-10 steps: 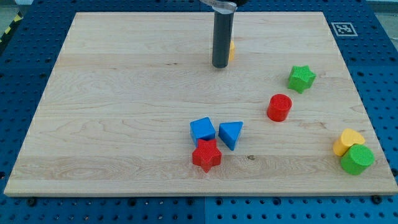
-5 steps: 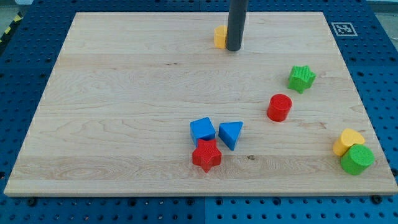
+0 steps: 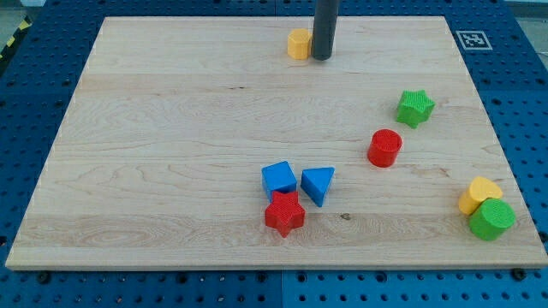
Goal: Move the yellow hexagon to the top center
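Near the desk's top edge | yellow hexagon (image 3: pixel 298 44) touched by my tip (image 3: pixel 321 58) | no fingers fitted | overshoot off the edge is risked.

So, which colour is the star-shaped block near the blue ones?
Red: the red star, seen in the camera view.

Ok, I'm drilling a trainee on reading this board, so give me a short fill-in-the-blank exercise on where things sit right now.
1. My tip stands just to the view's ____ of the yellow hexagon.
2. The red star lies directly below the blue ____.
3. The green cylinder touches a block coloured ____.
4. The red cylinder sits below and left of the green ____.

Missing words: right; cube; yellow; star
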